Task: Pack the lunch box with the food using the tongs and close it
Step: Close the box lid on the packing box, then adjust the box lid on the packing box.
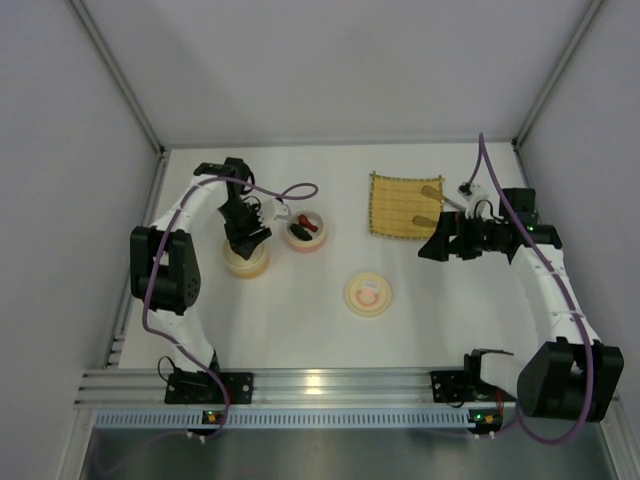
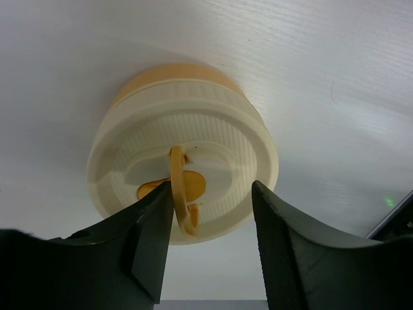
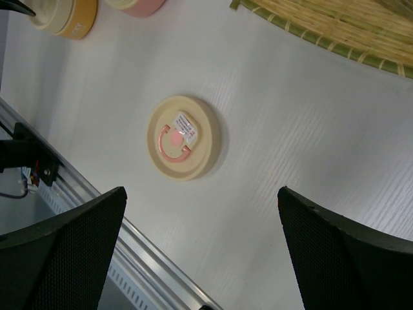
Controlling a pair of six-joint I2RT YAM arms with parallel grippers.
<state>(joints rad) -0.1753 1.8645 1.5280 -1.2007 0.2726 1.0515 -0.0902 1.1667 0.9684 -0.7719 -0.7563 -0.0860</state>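
The lunch box is a round orange tub (image 1: 245, 262) with a cream ribbed lid (image 2: 219, 123) sitting on it. My left gripper (image 2: 211, 194) hangs just over that lid, open, with the lid's upright ring handle (image 2: 179, 187) between the fingers and leaning on the left one. A pink bowl (image 1: 318, 243) beside it holds food: a red-brown piece (image 1: 309, 228) and a black piece (image 1: 297, 233). The tongs (image 1: 445, 203) appear to lie in a narrow V on the right side of a bamboo mat (image 1: 395, 205). My right gripper (image 1: 437, 245) hovers open and empty near the mat's corner.
A loose cream lid with a pink ring (image 3: 184, 137) lies flat mid-table, also seen from above (image 1: 368, 294). The aluminium rail (image 1: 320, 385) runs along the near edge. White walls close in the back and both sides.
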